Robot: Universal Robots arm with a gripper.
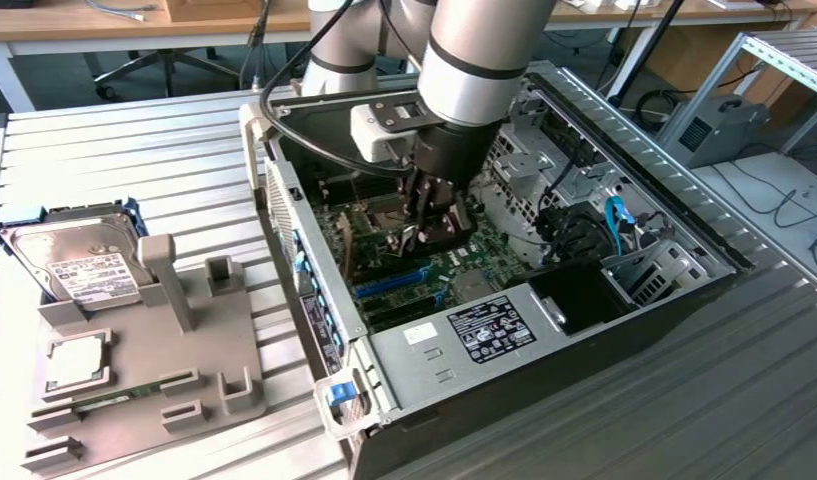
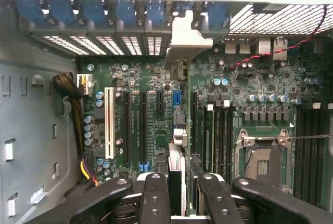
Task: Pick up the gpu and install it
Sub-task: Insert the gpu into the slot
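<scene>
— Ribbed grey metal table (image 1: 155,150); what rests on it?
— Open computer case (image 1: 675,225), green motherboard (image 2: 156,104) inside.
— And the gpu (image 2: 177,174)?
— Thin black card, seen edge-on, silver bracket end toward the case's rear slots, standing upright over the motherboard, pinched by the black pincer (image 2: 179,195).

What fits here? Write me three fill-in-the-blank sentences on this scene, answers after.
The claw grips a thin black ___.
The claw is inside the open computer ___.
The hard drive stands at the exterior view's ___.
Missing: card; case; left.
</scene>
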